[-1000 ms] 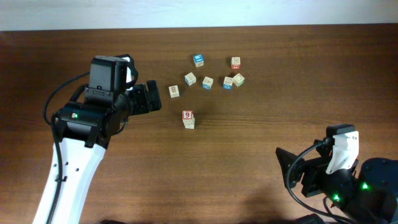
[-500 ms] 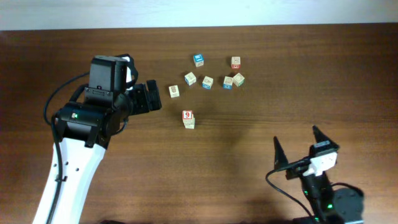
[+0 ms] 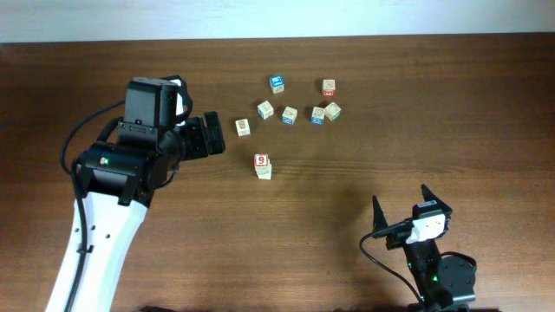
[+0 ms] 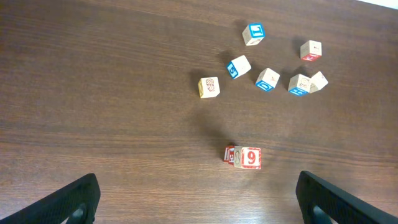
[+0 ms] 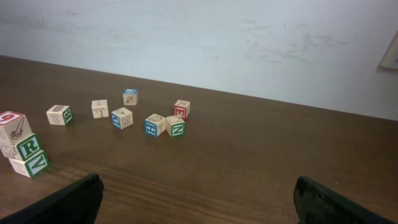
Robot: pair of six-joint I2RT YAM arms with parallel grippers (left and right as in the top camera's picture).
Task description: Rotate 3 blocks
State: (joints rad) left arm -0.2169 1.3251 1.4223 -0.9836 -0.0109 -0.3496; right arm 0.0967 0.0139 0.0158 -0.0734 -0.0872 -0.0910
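I see my left gripper (image 3: 215,135) spread wide, gripping nothing, well away from the cream faint-printed wooden cube (image 3: 243,127). The red-and-white wooden number cube (image 3: 262,160) sits near it. My right gripper (image 3: 400,198) gapes empty too, well apart from both.

1. dark wooden table (image 4: 93,93) fills the frame, grain running across.
2. left gripper (image 4: 196,186): black fingers (image 4: 71,199) enter at both bottom corners, spread wide, only bare wood between them.
3. red-and-white 9 block (image 4: 251,158) low centre, stacked on top of two other blocks.
4. cream block (image 4: 209,87), faint print, alone up-left of that stack.
5. loose cluster upper right: top blue-faced cube (image 4: 253,33); tilted blue-faced cube (image 4: 239,66); middle blue-faced cube (image 4: 267,79); right blue-faced cube (image 4: 298,84) touching a plain pale cube (image 4: 319,79).
6. red-marked pale cube (image 4: 310,50) just above those two.
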